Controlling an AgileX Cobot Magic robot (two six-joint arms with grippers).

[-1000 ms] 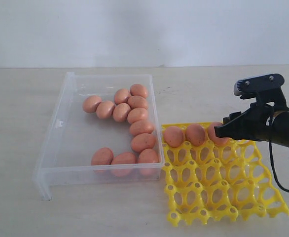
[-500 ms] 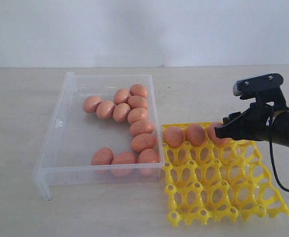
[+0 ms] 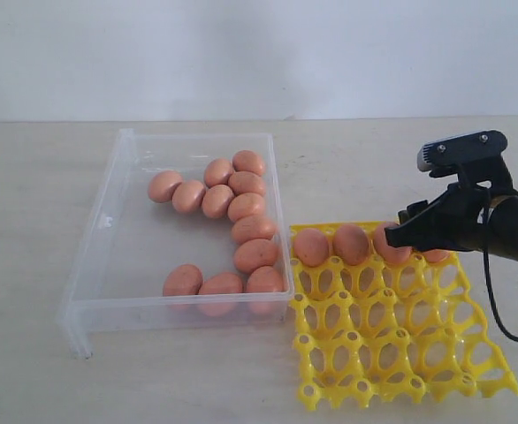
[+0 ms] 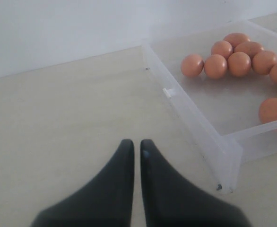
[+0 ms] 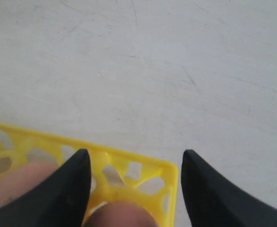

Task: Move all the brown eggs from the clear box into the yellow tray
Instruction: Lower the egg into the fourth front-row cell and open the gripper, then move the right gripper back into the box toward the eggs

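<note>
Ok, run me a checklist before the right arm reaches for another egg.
1. Jaws of the right gripper apart: ok.
2. The egg under it seated in a cell: ok.
3. Free cells in the yellow tray: ok.
4. More brown eggs to pick in the clear box: ok.
5. The left gripper shut and outside the box: ok.
</note>
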